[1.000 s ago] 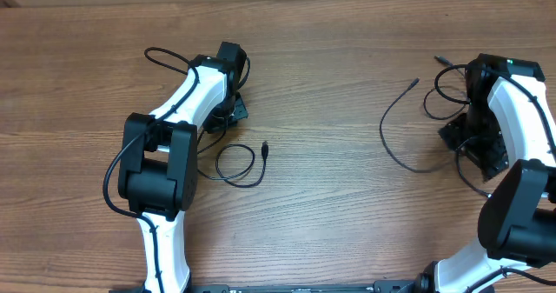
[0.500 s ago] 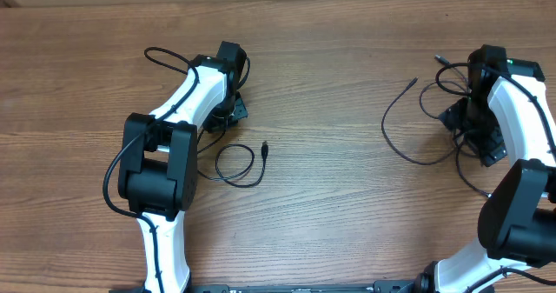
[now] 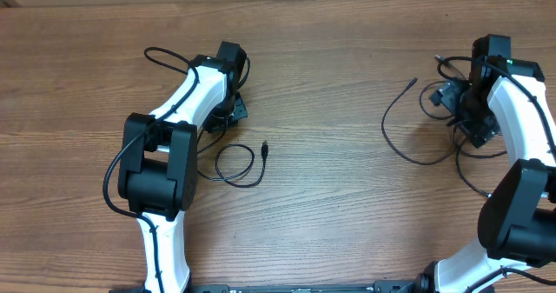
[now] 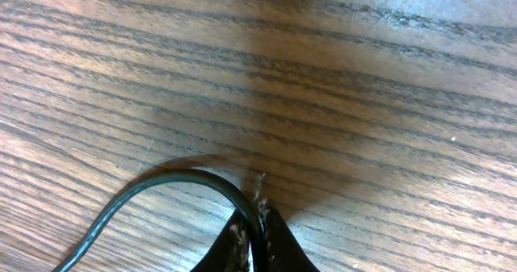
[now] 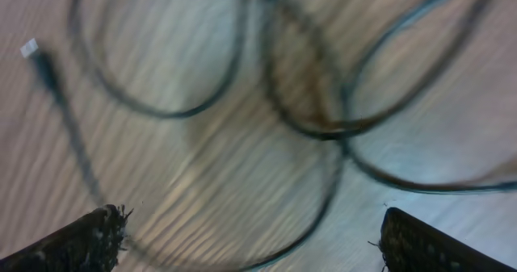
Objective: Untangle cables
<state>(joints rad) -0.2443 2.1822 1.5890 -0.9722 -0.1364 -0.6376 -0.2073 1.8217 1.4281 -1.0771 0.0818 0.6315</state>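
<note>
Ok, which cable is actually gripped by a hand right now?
The left cable: the left hand is shut on it. The right cables just lie under the open right hand, in no grip.

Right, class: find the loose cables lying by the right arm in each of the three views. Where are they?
Overhead: the cables curve and loop at the right side, beside the arm's end.
Left wrist: not in it.
Right wrist: blurred loops across the upper half, above the open right gripper.
Shared landmark: the wood-grain table, under everything in all three.
</note>
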